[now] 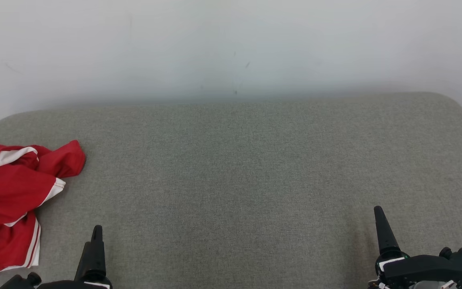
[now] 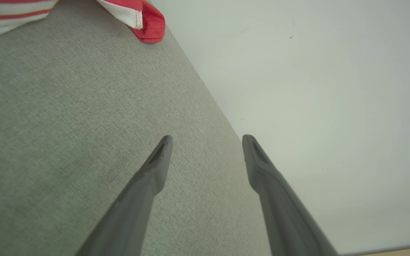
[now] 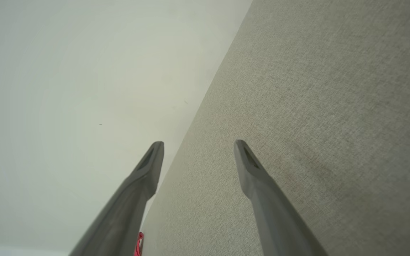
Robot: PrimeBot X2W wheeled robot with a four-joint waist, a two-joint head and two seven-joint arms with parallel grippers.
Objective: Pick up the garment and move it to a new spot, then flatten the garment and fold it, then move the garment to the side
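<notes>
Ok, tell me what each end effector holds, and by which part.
Nothing: the left end effector and right end effector are open and empty; the garment lies untouched.

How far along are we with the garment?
Nothing looks done: the garment lies crumpled at the left end of the cushion, unfolded. Nothing is in hand: left gripper and right gripper are open and empty, apart from it. Left: pick up, move, flatten, fold, set aside.
</notes>
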